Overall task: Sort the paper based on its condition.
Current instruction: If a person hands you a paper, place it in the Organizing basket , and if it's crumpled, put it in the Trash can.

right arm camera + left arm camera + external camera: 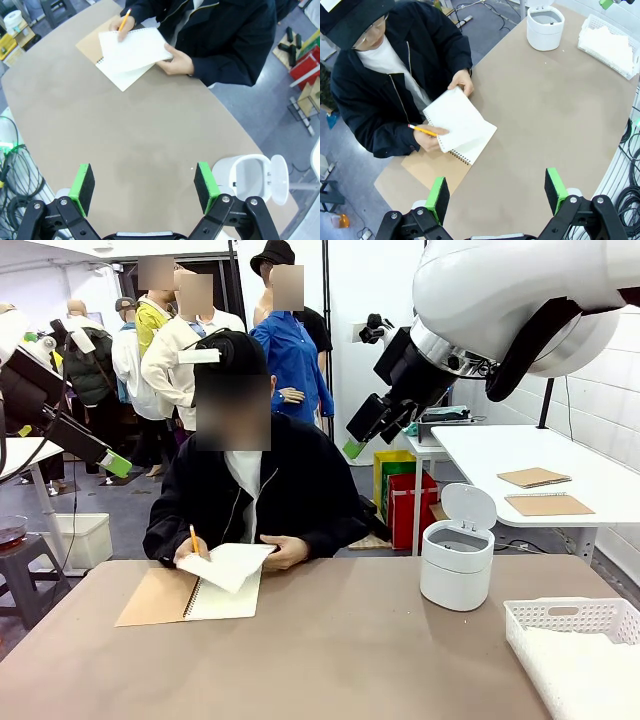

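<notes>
We see both arms raised above the brown table [340, 670]. Our left gripper [496, 192] hangs with its jaws spread wide and nothing between the green pads. Our right gripper [144, 186] is just as wide open and empty.

The paper [232, 562], a white sheet, is at the far left of the table, lifted by the person over an open spiral notebook [225, 605]. We cannot tell whether it is free of the binding. One hand [196, 552] grips a pencil [193, 538] at the sheet's left edge, and the other hand [286, 553] holds its right edge.

Right of centre stands a white bin [455, 580] with its lid tilted up. At the near right corner sits a white slotted basket [560, 615] with a white heap in it that we cannot make out.
</notes>
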You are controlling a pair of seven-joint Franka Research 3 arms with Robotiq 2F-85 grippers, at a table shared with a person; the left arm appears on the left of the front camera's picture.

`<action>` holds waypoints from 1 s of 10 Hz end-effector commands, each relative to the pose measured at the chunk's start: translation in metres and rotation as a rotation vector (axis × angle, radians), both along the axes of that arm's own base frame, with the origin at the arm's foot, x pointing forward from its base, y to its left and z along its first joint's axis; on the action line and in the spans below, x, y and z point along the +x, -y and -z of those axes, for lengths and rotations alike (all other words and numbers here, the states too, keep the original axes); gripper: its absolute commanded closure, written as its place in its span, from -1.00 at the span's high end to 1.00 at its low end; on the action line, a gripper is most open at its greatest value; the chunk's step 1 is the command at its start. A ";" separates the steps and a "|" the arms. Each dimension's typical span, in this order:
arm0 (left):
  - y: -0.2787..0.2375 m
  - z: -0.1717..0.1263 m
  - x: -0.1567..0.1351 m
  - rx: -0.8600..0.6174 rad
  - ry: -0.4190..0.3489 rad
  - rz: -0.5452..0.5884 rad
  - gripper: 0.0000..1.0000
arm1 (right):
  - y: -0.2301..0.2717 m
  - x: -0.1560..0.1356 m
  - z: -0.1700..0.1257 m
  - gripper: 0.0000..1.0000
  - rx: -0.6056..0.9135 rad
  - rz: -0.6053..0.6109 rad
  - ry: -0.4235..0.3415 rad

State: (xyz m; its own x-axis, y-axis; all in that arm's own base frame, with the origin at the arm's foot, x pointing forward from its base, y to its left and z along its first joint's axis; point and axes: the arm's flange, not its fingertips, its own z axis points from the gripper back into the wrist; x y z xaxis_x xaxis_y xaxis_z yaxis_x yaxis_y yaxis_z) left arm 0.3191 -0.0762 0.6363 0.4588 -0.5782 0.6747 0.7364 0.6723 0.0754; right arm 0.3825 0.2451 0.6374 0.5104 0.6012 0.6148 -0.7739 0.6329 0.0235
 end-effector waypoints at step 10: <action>0.001 -0.001 0.000 -0.005 -0.008 -0.006 1.00 | 0.000 0.000 0.001 1.00 0.010 0.001 -0.007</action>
State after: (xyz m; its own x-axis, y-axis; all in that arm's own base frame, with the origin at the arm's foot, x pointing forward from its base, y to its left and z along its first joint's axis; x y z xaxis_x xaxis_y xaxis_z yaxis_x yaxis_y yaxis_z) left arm 0.3191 -0.0762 0.6363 0.4588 -0.5782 0.6747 0.7364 0.6723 0.0754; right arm 0.3825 0.2451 0.6374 0.5104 0.6012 0.6148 -0.7739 0.6329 0.0235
